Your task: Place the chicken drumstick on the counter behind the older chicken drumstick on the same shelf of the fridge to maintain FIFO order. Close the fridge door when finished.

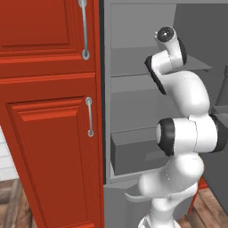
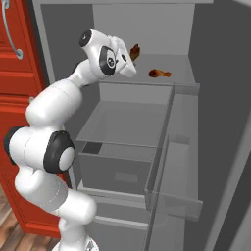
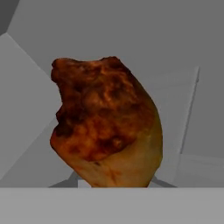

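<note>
Inside the open grey fridge (image 2: 142,19), my gripper (image 2: 129,57) is shut on a chicken drumstick (image 2: 135,51), holding it just above the upper shelf (image 2: 181,62) towards the back left. The hand view has this drumstick (image 3: 105,127) close up, dark reddish-brown meaty end uppermost, and the fingertips are hidden under it. The older chicken drumstick (image 2: 159,73) lies flat on the same shelf, to the right of the held one and nearer the front edge. The two are apart. On the right, the fridge door (image 2: 228,147) stands swung open.
Below the upper shelf are a lower shelf (image 2: 127,122) and a boxy grey drawer (image 2: 115,174). Door bins (image 2: 179,147) jut out along the right side. Red panelled cabinets (image 1: 49,111) flank the fridge on the left. My arm's elbow (image 1: 187,133) is outside the fridge opening.
</note>
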Motion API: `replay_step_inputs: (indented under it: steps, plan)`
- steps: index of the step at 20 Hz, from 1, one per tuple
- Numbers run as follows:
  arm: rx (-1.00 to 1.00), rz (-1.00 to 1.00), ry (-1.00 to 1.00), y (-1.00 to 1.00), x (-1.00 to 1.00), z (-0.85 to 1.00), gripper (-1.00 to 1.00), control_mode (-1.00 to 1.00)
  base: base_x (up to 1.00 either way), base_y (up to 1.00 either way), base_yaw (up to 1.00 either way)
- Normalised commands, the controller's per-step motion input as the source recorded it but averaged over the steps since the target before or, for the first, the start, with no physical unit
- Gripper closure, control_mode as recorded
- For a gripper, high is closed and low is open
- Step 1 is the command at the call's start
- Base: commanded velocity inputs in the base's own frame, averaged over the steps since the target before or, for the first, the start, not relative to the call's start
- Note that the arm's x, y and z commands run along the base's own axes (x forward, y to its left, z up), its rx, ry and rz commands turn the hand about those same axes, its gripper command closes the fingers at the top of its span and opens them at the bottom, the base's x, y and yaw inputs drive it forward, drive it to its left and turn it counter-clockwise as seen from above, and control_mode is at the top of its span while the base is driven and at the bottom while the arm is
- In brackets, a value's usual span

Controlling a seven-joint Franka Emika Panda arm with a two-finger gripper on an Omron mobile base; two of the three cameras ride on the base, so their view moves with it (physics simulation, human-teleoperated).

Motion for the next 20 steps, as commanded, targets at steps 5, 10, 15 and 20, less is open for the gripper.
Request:
replay_step_inputs:
  steps: [5, 10, 15, 20]
  plan:
    - [0.0, 0.0, 0.14, -0.08, 0.58, 0.0, 1.0, -1.0, 0.0, 0.0, 0.0]
    - [0.0, 0.0, 0.16, -0.1, 0.47, -0.1, 1.0, -1.0, 0.0, 0.0, 0.0]
    - [0.0, 0.0, 0.07, -0.19, 0.32, -0.05, 1.0, -1.0, 0.0, 0.0, 0.0]
    - [0.0, 0.0, 0.1, -0.23, 0.39, -0.02, 1.0, -1.0, 0.0, 0.0, 0.0]
